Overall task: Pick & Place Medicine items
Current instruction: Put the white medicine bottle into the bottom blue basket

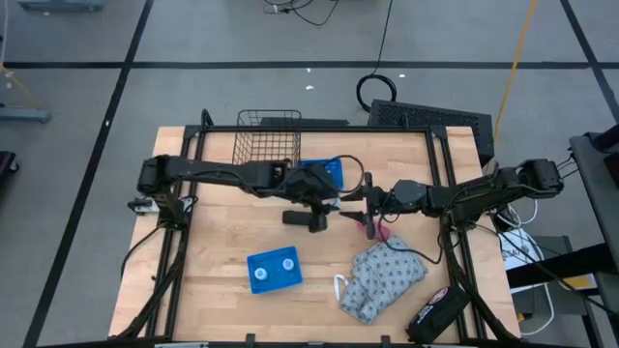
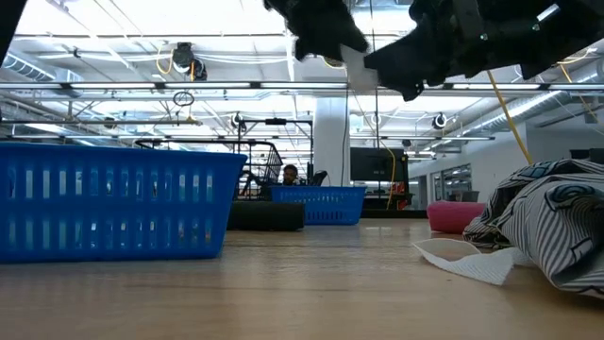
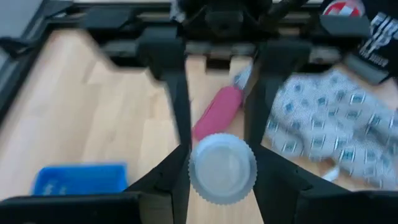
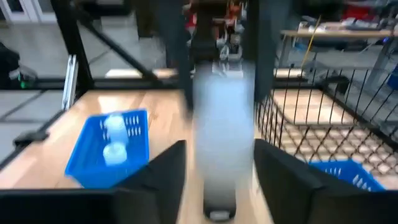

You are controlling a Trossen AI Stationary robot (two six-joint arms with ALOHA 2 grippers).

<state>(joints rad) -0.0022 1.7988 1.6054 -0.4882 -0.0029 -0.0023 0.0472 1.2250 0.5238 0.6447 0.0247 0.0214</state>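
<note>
Looks like we're mid hand-off above the table, past the near blue plastic tray (image 1: 275, 270) that already holds two white bottles: our left gripper (image 3: 221, 163) has its fingers pinched on the small white round bottle with the ribbed cap (image 3: 222, 168). Our right gripper (image 4: 219, 158) sits right against it with the bottle between its half-parted fingers, grip unclear. Next, we'd guess, the right backs off and the left carries the bottle to that tray.

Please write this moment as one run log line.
phase: mid-air handover | left gripper: shut on white bottle | right gripper: facing it | blue tray: two bottles
</note>
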